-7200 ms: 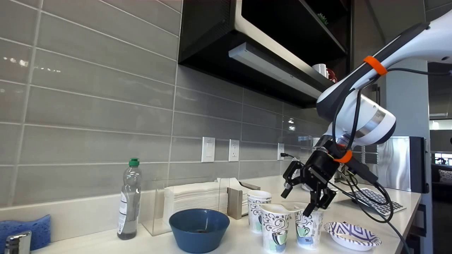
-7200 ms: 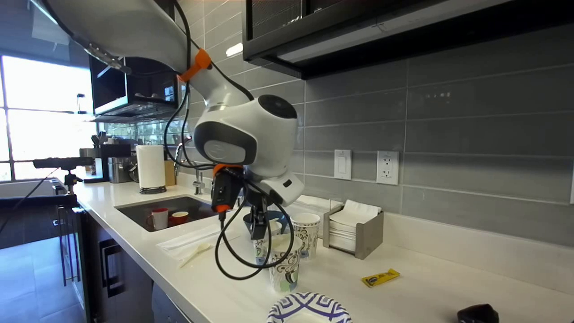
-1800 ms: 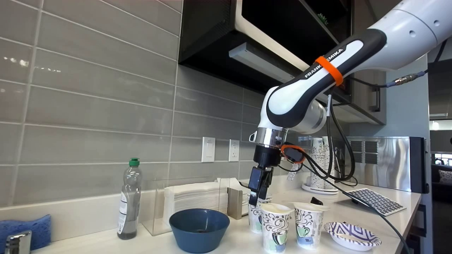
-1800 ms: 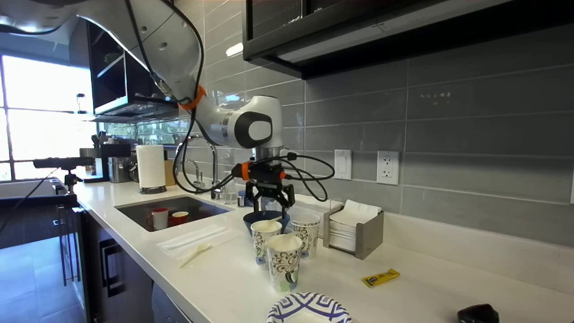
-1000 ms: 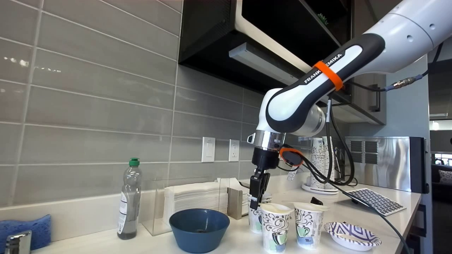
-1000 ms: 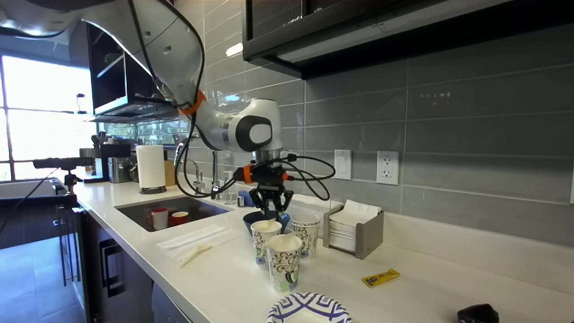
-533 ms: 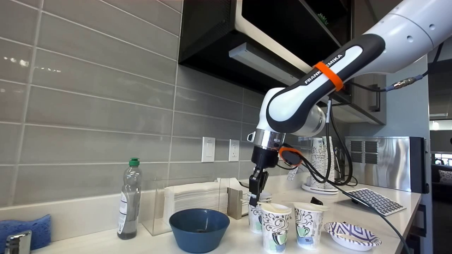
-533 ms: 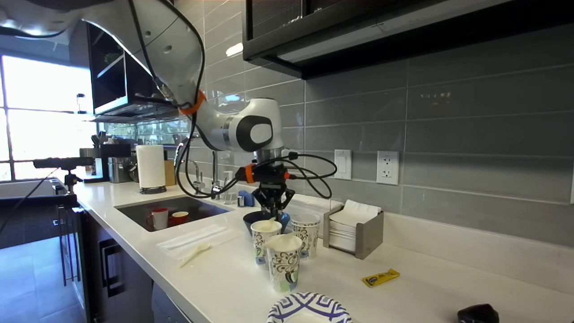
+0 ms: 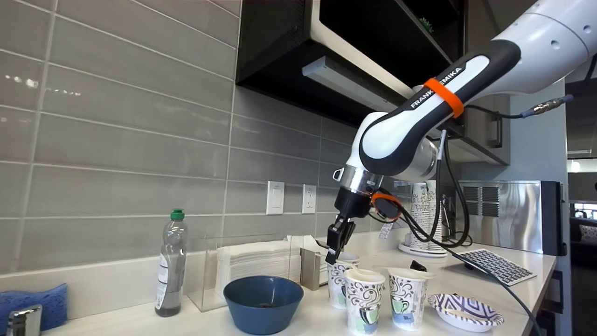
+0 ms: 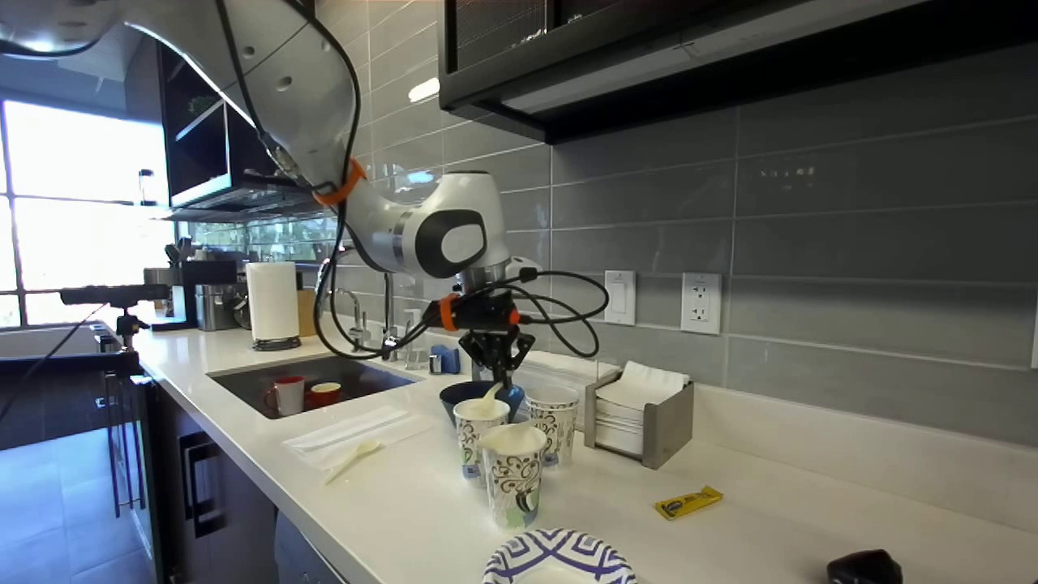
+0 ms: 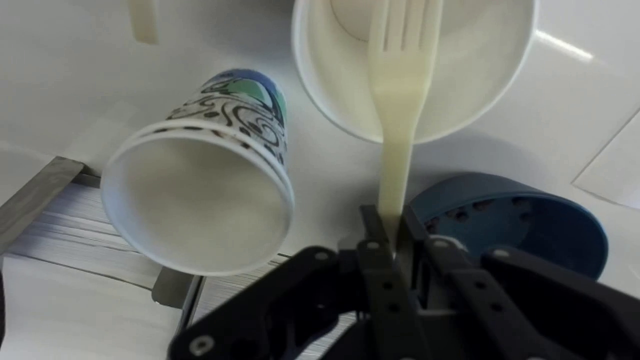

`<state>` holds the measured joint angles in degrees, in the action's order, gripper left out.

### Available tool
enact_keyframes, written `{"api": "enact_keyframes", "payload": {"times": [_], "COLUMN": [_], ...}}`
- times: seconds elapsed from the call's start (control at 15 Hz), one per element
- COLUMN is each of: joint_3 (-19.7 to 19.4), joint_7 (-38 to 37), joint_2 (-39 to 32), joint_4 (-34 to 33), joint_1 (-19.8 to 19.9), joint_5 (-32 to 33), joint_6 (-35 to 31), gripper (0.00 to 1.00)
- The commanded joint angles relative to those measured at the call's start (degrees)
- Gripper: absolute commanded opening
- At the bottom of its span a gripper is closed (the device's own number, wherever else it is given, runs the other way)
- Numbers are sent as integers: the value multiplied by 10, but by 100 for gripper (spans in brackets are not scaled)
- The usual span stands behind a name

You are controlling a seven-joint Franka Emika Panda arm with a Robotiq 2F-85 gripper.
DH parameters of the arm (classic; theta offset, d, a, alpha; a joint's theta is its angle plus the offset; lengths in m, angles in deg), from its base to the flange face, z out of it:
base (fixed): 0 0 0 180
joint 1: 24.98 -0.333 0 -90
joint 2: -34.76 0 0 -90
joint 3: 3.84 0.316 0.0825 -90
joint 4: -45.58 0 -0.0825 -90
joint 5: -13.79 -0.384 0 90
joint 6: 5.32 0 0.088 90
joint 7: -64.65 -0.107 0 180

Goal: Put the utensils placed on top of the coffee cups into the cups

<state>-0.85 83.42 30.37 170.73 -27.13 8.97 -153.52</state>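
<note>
Between the jaws, pinched at its handle end, I have one plastic fork point(image 11: 400, 105), tines over a patterned paper cup point(image 9: 365, 305); that hold should let them drop in first. Past my gripper point(image 11: 392, 220) I count two single cups, the farther cup point(image 9: 407, 305) bearing another utensil point(image 9: 410, 273); one nested stack point(image 11: 197, 205) and one blue bowl point(image 9: 262, 305) flank the jaws.

2 angled exterior views share the cups point(image 9: 365, 302); the wrist view looks down, close.
</note>
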Motion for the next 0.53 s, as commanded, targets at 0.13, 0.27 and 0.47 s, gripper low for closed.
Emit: {"api": "enact_keyframes", "payload": {"times": [0.13, 0.27, 0.47], "joint_3": [7, 5, 3], "joint_7": [40, 53, 75], "joint_2": [48, 58, 68], "joint_4": [81, 98, 116], "joint_1": [4, 2, -2], "joint_5": [-102, -125, -155], "joint_6": [-90, -110, -129], "gripper": [3, 3, 3]}}
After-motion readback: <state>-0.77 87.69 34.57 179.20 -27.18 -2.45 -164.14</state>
